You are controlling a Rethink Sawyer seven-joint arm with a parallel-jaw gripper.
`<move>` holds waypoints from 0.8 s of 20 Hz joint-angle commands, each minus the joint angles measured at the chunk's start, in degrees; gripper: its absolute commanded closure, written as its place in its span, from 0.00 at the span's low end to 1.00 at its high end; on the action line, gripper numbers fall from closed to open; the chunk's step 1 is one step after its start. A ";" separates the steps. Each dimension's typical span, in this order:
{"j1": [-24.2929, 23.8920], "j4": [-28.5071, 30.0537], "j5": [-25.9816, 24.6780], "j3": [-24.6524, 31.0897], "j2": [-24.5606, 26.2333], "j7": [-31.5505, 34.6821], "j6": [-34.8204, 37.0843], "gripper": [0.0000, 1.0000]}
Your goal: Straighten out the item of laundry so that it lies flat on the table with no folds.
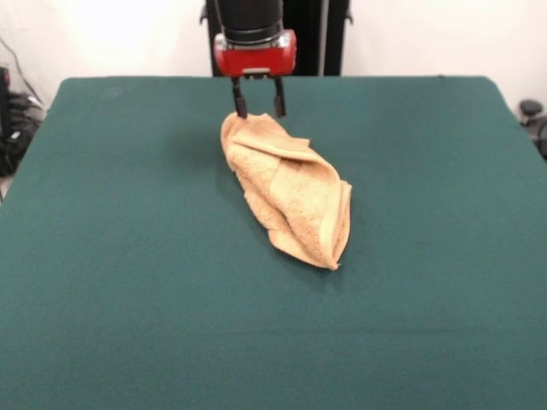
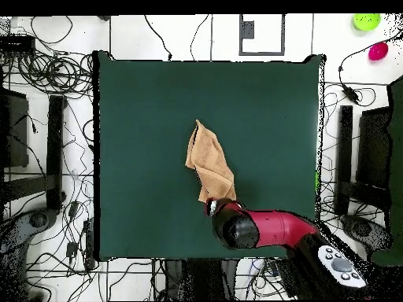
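The tan-orange towel (image 1: 289, 190) lies crumpled and folded over itself in a long diagonal bundle near the middle of the dark green table (image 1: 102, 256). My gripper (image 1: 259, 109) hangs at the towel's far end, its two black fingers spread apart on either side of that end, right at the cloth. I cannot tell whether the tips touch it. In the overhead view the towel (image 2: 209, 161) runs from the table's (image 2: 142, 118) centre toward the robot's side, and the gripper (image 2: 212, 205) sits over its near end under the red arm (image 2: 271, 228).
The robot's black pedestal (image 1: 308, 34) stands behind the table's far edge. Tangled cables (image 2: 55, 75) and dark stands (image 2: 55, 141) surround the table on the floor. A green object (image 2: 366, 21) and a pink one (image 2: 378, 51) lie off the table.
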 commanded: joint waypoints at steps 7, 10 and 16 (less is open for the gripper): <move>7.70 -7.87 -4.01 -3.35 10.19 5.14 -5.98 0.00; 7.69 -7.45 -3.70 -3.38 10.08 5.06 -6.29 0.00; 7.61 -6.93 -3.42 -3.52 9.90 4.59 -7.12 0.00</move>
